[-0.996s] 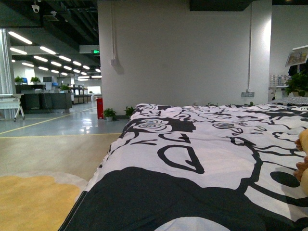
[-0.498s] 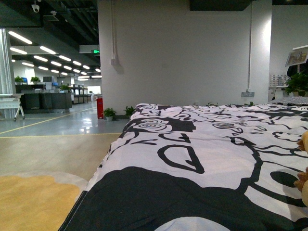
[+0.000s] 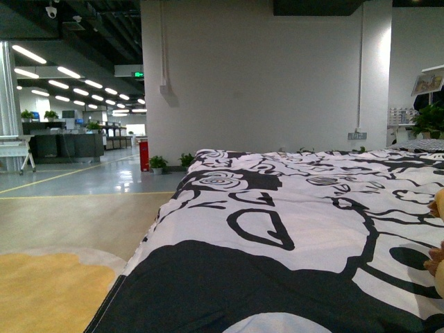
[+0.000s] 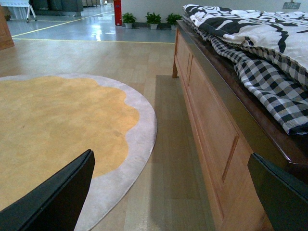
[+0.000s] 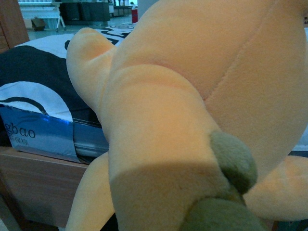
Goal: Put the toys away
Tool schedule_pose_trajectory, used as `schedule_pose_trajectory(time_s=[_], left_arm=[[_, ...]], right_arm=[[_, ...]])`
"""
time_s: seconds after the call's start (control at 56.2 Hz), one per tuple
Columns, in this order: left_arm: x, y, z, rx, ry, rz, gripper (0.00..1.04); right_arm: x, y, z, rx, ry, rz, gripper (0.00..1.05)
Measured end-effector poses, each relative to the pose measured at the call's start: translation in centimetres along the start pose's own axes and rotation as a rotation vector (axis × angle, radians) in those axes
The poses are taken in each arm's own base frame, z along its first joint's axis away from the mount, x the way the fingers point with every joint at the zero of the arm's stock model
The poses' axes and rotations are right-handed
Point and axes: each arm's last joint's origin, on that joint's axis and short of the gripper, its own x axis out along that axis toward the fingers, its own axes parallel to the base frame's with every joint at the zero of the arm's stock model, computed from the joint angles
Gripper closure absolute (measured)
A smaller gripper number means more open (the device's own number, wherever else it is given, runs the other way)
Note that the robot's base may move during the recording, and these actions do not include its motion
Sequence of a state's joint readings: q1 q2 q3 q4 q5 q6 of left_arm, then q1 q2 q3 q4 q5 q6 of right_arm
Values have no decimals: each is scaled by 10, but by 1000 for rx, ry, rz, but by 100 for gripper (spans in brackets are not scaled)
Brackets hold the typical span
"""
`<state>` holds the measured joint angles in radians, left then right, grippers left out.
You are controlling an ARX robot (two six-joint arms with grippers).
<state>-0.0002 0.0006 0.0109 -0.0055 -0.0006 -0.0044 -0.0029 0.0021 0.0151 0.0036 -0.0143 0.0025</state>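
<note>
Close against the right wrist camera, a soft orange-yellow plush animal (image 5: 192,96) fills the view, with rounded limbs, a seam and olive-green nubs. The front view shows it at the right edge, over a black-and-white patterned bedspread (image 3: 277,229). The left gripper (image 4: 169,159) hangs spread wide, empty, beside a wooden bed frame (image 4: 211,125). The right gripper's grip cannot be told.

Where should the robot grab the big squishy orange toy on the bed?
On the plush toy, probably the fat rounded limb nearest the right wrist camera, which seems to reach past the edge of the bed. Come in from that open side, off the bed. The limb is narrower than the wide body, and soft, so the jaws could likely squeeze around it.
</note>
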Motion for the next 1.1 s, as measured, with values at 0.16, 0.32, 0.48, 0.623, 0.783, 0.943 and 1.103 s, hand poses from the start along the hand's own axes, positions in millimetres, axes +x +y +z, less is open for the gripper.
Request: schedule_pose_trajectory(time_s=[0.16,0.32,0.48,0.623,0.783,0.943,1.103], left_arm=[[0,0,0,0,0,4,6],[0,0,0,0,0,3,6],[0,0,0,0,0,0,6],[0,0,0,0,0,1,6],[0,1,0,0,0,22,6],[0,1,0,0,-1,36,6],[0,0,0,0,0,2,6]], right_arm=[[0,0,0,0,1,8,88],[0,1,-1,1,5,15,88],[0,0,-2,0,12,-22,88],[0,0,-2,1,12,-16,88],[0,0,-2,0,12,-14,88],[0,0,-2,1,12,-15,88],[0,0,-2,0,12,-15,88]])
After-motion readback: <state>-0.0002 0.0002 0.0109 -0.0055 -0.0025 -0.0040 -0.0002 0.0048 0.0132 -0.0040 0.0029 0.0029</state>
